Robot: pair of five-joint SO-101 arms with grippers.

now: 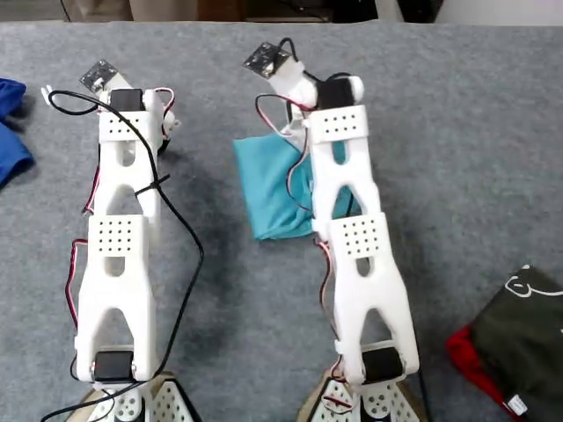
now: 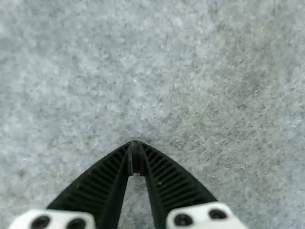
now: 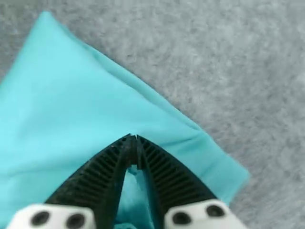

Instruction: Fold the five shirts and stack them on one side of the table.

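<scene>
- The teal shirt (image 1: 264, 189) is laid near the middle of the table (image 1: 457, 132), already reduced to a compact rectangle. It is partly covered by the right arm in the high view and is judged to be the piece in hand.
- The right gripper (image 3: 131, 138) is held low over this shirt, close to one folded edge. Its jaws are closed tip to tip, and no cloth is seen caught between them. Such a pose is judged to suit pressing a fold flat or nudging the bundle rather than lifting it.
- The left gripper (image 2: 134, 143) is held over bare table beside the teal shirt, with its jaws fully closed on nothing. It is judged to be parked clear so that the other arm's work is not crowded.
- A blue shirt (image 1: 10, 132) is seen bunched at the far left edge, well apart from both arms. It is judged to be waiting its turn.
- A dark shirt (image 1: 519, 338) is laid on top of a red shirt (image 1: 471, 356) at the near right corner. This is judged to be the stack under construction, and so the likely destination for the teal one.
</scene>
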